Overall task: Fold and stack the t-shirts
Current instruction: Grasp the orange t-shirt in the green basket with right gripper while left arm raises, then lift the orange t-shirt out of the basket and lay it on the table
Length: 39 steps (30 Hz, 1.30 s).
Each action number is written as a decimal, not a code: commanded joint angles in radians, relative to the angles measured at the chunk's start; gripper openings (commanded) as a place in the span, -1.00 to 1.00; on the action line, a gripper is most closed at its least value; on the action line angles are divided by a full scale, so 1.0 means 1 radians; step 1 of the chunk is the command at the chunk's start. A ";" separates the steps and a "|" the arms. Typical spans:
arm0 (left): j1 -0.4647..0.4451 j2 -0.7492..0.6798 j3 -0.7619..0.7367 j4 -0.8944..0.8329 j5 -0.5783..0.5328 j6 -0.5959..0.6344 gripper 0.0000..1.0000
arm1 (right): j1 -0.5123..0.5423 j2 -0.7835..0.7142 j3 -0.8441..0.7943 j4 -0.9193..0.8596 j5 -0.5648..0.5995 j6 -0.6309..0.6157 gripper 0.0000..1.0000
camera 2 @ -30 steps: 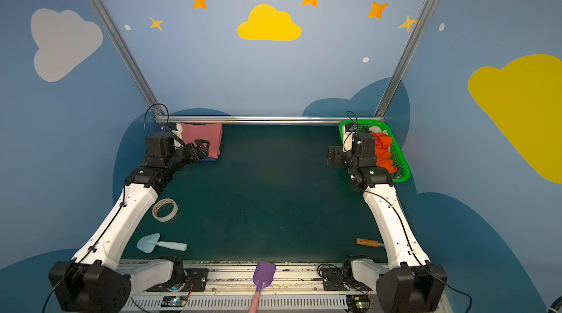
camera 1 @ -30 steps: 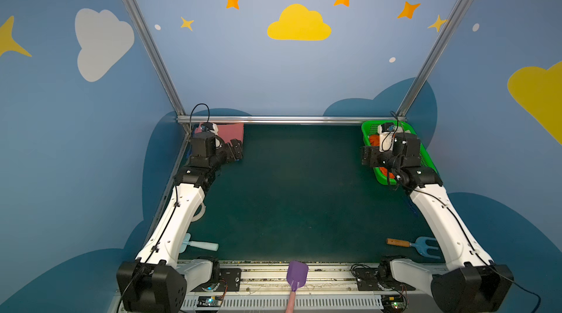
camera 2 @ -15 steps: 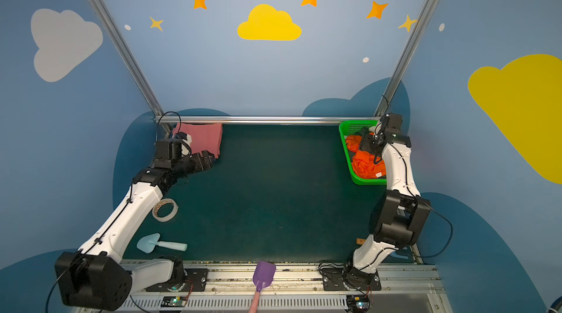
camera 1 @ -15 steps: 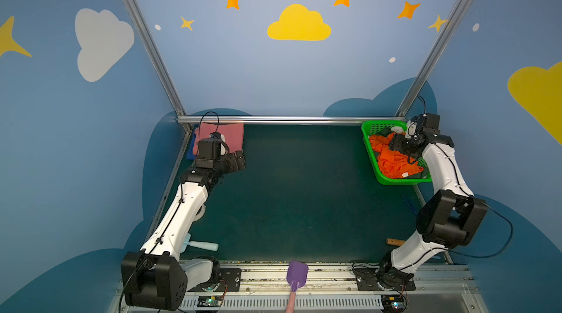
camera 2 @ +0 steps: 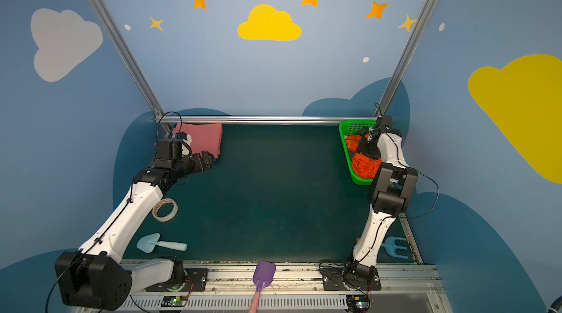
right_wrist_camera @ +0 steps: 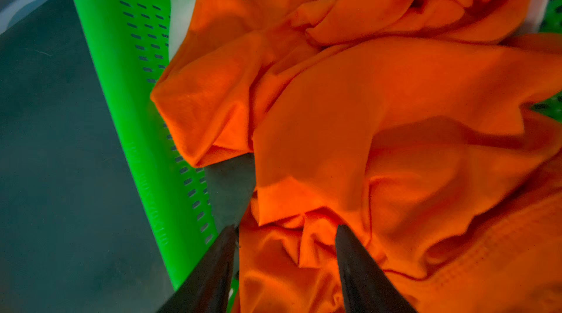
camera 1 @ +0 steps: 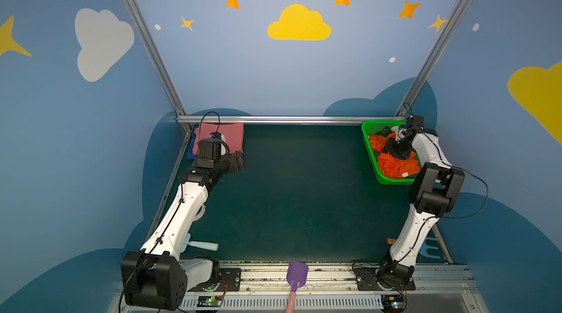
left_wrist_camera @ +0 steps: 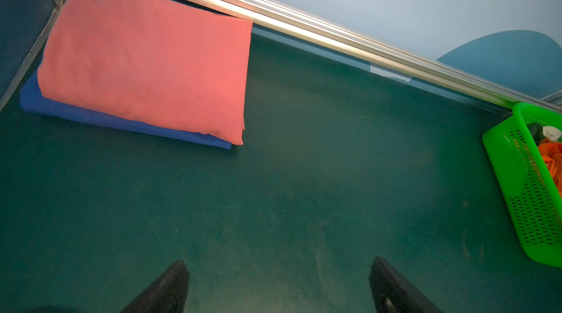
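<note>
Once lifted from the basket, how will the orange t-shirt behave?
The orange t-shirt lies crumpled in soft folds, so it will probably hang limp. Thin cloth: likely light. It may drag on the green basket rim.

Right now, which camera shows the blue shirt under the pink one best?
The left wrist view: the blue shirt lies folded beneath the pink shirt, its edge clear along two sides. In a top view only a blue sliver peeks out at the stack's edge. The right wrist view shows none of it.
</note>
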 commanded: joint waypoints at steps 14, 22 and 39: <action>-0.010 0.023 -0.005 -0.011 -0.001 0.014 0.88 | 0.003 0.090 0.062 -0.008 -0.038 0.039 -0.01; -0.011 0.027 -0.004 -0.013 0.000 0.015 0.88 | 0.012 0.123 0.091 -0.022 -0.044 0.049 -0.15; -0.017 0.014 -0.003 -0.012 0.007 0.014 0.88 | 0.035 -0.079 0.009 0.005 -0.018 0.063 -1.00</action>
